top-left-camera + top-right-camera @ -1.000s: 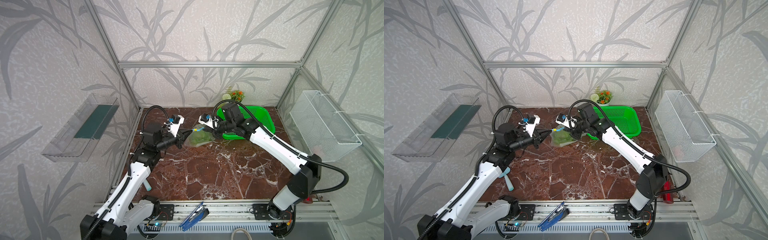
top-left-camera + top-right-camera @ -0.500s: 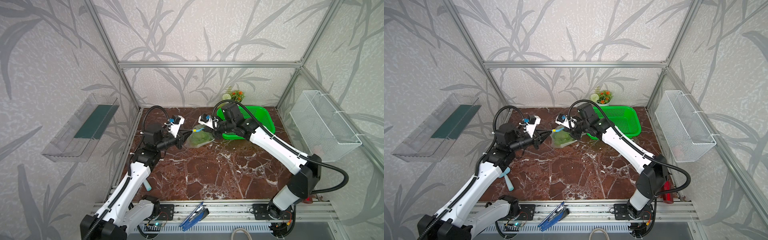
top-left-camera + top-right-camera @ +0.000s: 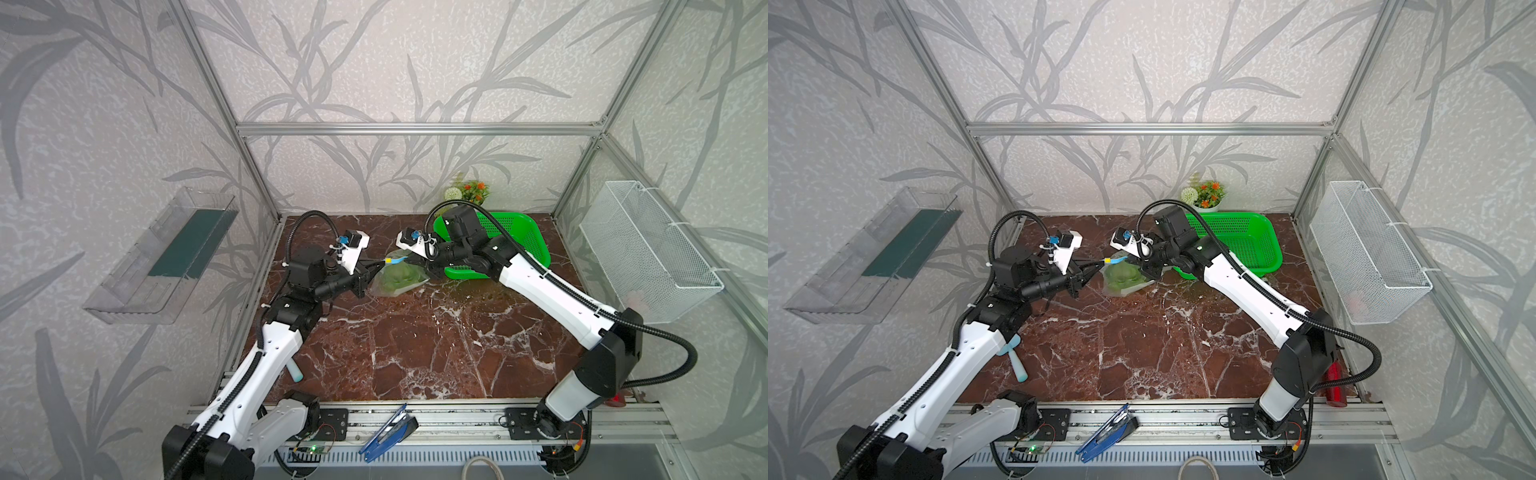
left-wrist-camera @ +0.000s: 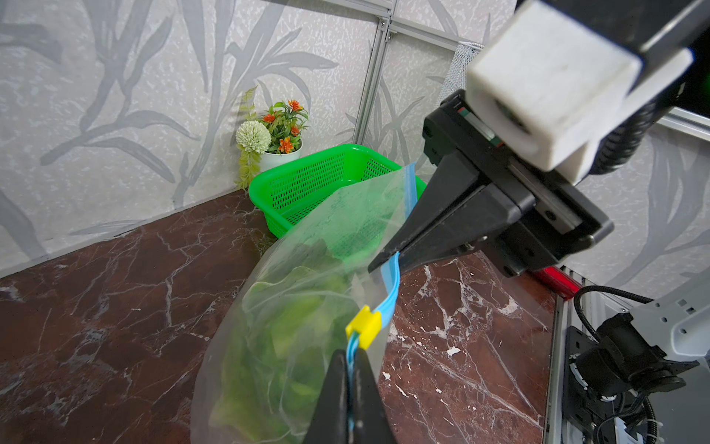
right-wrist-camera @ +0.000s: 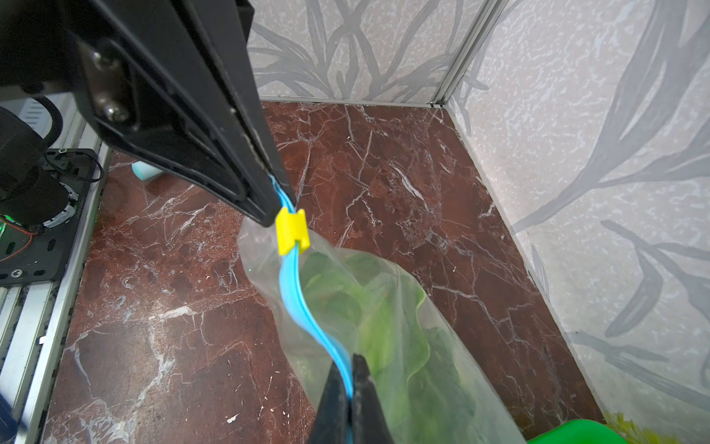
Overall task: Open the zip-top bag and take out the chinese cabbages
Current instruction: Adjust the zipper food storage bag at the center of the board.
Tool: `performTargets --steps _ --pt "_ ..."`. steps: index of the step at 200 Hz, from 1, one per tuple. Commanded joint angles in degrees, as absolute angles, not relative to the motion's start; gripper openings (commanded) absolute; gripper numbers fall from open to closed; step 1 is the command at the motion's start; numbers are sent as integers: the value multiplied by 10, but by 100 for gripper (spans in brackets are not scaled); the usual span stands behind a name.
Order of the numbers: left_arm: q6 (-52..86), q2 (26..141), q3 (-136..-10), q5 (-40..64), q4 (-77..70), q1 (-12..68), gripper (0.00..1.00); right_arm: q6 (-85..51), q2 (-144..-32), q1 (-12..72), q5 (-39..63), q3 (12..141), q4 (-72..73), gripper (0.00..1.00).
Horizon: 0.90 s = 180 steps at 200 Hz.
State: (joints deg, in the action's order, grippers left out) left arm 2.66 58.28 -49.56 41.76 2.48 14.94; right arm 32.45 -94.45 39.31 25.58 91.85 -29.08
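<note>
Two robot arms are meeting over a dark marble counter [image 3: 415, 353], just beside a green basket [image 3: 536, 245], on the basket's side nearest the left arm. Between them they are holding up the zip-top bag [image 3: 399, 282] by its blue zip strip [image 5: 296, 300]. The bag's lower part appears to be hanging above the counter close to the basket. The left end effector [image 4: 350, 359] is pinching one end of the strip with its jaws closed flat on it. The right end effector [image 5: 351, 361] is pinching the strip nearer the basket in the same tight way. This two-point hold is probably keeping the strip stretched and raised, so the floppy plastic is not collapsing and the closure is staying reachable. The yellow slider [image 4: 364, 325] is sitting on the strip between the two grips, touching or almost touching the left tips, and neither end effector is gripping it. Whether the zip is parted anywhere cannot be told. The chinese cabbages [image 3: 1121, 277] are lying inside the bag, showing as crinkled green leaves through the clear film, so none is out yet. A small potted plant [image 4: 280, 130] is standing in the corner behind the basket, well clear of the work.
</note>
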Motion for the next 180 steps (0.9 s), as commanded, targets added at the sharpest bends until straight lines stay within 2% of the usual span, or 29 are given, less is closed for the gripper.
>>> performTargets --steps 1,7,23,33,45,58,86,92,104,111,138,161,180 --pt "22 584 -508 438 6 151 0 312 -918 397 277 925 -282 6" --pt "23 584 -508 437 2 152 0 313 -917 396 278 928 -284 17" --pt "23 584 -509 432 -4 151 0 319 -911 396 285 937 -295 56" --pt "20 584 -508 428 -7 151 0 324 -906 397 289 942 -302 72" --pt "17 586 -510 425 -9 151 0 334 -901 396 295 950 -314 83" --pt "12 591 -512 430 -9 151 0 345 -899 395 306 965 -332 88" --pt "2 602 -522 451 -4 151 0 376 -923 393 334 1026 -389 89" --pt "0 604 -525 454 -1 151 0 385 -933 390 345 1044 -406 85" --pt "-4 606 -530 458 1 151 0 394 -958 387 361 1091 -444 67" --pt "-6 606 -531 457 2 151 0 400 -974 385 374 1124 -476 60" --pt "-12 605 -533 456 6 151 0 439 -1071 383 411 1276 -622 59" --pt "-13 599 -530 456 5 151 0 452 -1132 383 415 1363 -688 45" --pt "-18 598 -531 449 9 151 0 455 -1150 383 441 1385 -706 45"
